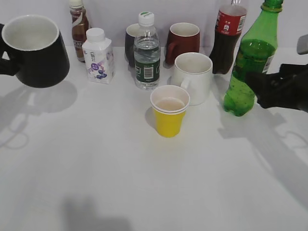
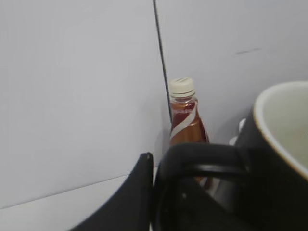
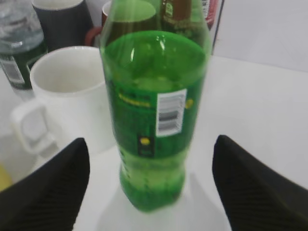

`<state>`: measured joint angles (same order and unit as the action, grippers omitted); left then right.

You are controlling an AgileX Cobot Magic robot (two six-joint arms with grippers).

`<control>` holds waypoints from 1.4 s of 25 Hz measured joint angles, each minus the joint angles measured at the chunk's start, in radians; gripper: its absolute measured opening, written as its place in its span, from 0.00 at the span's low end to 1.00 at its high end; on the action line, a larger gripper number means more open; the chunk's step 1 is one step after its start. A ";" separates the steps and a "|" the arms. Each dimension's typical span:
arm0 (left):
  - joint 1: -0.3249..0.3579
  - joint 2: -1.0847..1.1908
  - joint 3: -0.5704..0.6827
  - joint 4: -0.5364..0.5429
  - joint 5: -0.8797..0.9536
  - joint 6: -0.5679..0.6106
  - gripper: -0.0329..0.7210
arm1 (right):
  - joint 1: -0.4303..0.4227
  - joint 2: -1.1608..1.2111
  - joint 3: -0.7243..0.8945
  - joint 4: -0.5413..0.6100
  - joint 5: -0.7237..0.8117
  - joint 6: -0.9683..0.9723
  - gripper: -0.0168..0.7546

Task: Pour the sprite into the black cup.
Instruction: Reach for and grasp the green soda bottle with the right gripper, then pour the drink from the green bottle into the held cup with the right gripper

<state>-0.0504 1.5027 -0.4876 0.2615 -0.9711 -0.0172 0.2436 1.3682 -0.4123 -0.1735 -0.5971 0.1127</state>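
a white table seen at a slant from the front, bare in the foreground; nearest the viewer in the middle stands a yellow paper cup, and just behind it, close or touching, a white mug; at the right edge the sprite, a tall green bottle about two thirds full with no cap visible on its neck, leans to the right, its base low over or on the table, and the right gripper reaches in from the side around its lower body; in the right wrist view the two black fingers stand wide apart on either side of the bottle with clear gaps, so the jaws are spread and not gripping; at the far left the black cup hangs above the table, tilted mouth toward the viewer, its handle clamped in the left gripper; further back stand a small white carton, a clear water bottle, a navy mug, a dark red mug, a brown drink bottle and a cola bottle; likely risks: the leaning, ungripped bottle may tip or slip as the fingers close and spill; cup and bottle are well apart, so a poorly aligned pour would miss the tilted cup or splash the mugs between
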 joint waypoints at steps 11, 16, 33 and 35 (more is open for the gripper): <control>-0.008 -0.077 0.001 0.053 0.124 -0.070 0.11 | 0.000 0.335 -0.205 0.010 -0.174 0.032 0.72; -0.057 -0.146 0.001 0.117 0.257 -0.125 0.11 | 0.000 0.297 -0.215 -0.011 -0.098 0.033 0.56; -0.483 -0.276 -0.178 0.126 0.861 -0.169 0.11 | 0.356 0.006 -0.519 -0.395 0.713 -0.228 0.56; -0.501 -0.276 -0.214 0.126 0.906 -0.169 0.11 | 0.401 0.020 -0.562 -0.451 0.780 -0.239 0.56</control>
<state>-0.5510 1.2265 -0.7019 0.3875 -0.0648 -0.1863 0.6451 1.3882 -0.9741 -0.6244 0.1831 -0.1267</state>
